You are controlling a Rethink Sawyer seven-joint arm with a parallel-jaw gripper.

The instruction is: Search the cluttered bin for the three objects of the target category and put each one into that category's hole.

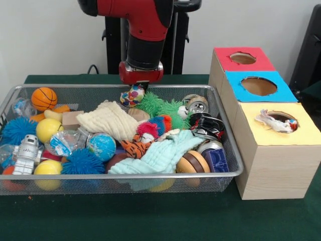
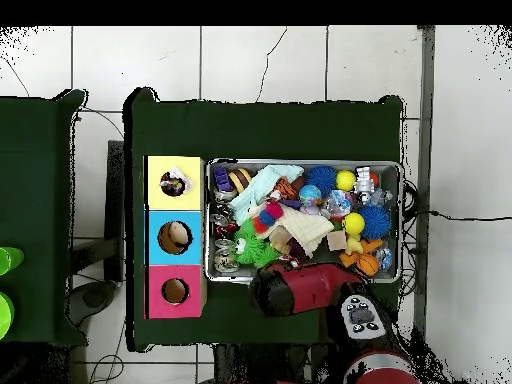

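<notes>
The wire mesh bin (image 1: 231, 150) is full of toys and cloths. My gripper (image 1: 142, 86) hangs over the bin's far edge. It is shut on a white ball with coloured dots, which is held just under it. A printed rag (image 1: 275, 122) lies in the yellow-topped hole (image 1: 293, 116) of the pale wood box and hangs over the hole's rim. In the overhead view my arm (image 2: 300, 288) covers the gripper; the yellow hole (image 2: 174, 183) shows the rag inside. I cannot pick out a second printed rag.
A plain cream cloth (image 1: 108, 119) and a mint-green cloth (image 1: 160, 155) lie in the bin among balls, spiky toys, a robot figure (image 1: 26, 153) and cans. The blue-topped hole (image 1: 258, 86) and the red-topped hole (image 1: 243, 58) stand behind the yellow one.
</notes>
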